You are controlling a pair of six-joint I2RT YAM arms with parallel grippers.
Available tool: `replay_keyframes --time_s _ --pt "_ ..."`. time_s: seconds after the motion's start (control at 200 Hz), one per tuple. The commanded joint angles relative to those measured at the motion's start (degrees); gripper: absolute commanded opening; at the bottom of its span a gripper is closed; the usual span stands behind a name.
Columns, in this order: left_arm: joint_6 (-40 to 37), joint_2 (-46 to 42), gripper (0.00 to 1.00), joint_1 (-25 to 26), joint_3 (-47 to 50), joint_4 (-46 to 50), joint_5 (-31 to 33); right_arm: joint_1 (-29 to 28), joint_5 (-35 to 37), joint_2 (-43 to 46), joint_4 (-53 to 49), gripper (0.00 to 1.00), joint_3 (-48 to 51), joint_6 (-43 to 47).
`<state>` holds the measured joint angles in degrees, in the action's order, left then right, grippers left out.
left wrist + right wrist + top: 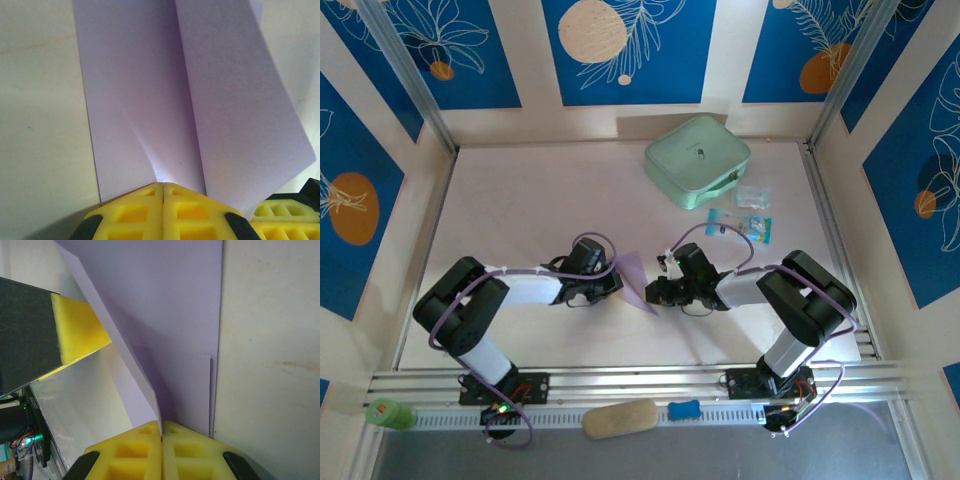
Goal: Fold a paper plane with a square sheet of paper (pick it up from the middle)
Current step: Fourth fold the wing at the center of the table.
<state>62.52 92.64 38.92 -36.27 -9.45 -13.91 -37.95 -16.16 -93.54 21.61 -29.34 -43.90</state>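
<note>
The lavender square sheet of paper (638, 278) is folded into a narrow pointed paper plane shape between my two grippers at the middle of the table. In the left wrist view the paper (150, 100) shows a centre crease with a flap rising on the right. My left gripper (163, 186) is shut on its near end. The right gripper (161, 426) is shut on an upright flap of the paper (170, 315). From above, the left gripper (617, 280) and the right gripper (655, 292) face each other, almost touching.
A mint-green case (697, 160) lies at the back right, with small blue packets (745, 225) and a clear packet (753, 196) nearer. On the front rail sit a green object (388, 413), a tan oval block (620, 418) and a small blue piece (684, 409).
</note>
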Motion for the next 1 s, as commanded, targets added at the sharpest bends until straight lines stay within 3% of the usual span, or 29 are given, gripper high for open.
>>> replay_keyframes --time_s 0.0,0.995 --pt "-0.76 1.3 0.01 0.37 0.8 3.32 1.35 0.43 -1.33 1.17 0.59 0.07 1.37 -1.48" --pt "-2.56 0.84 0.04 0.37 -1.42 2.73 0.17 3.14 -5.48 -2.72 0.94 0.06 1.74 -5.11"
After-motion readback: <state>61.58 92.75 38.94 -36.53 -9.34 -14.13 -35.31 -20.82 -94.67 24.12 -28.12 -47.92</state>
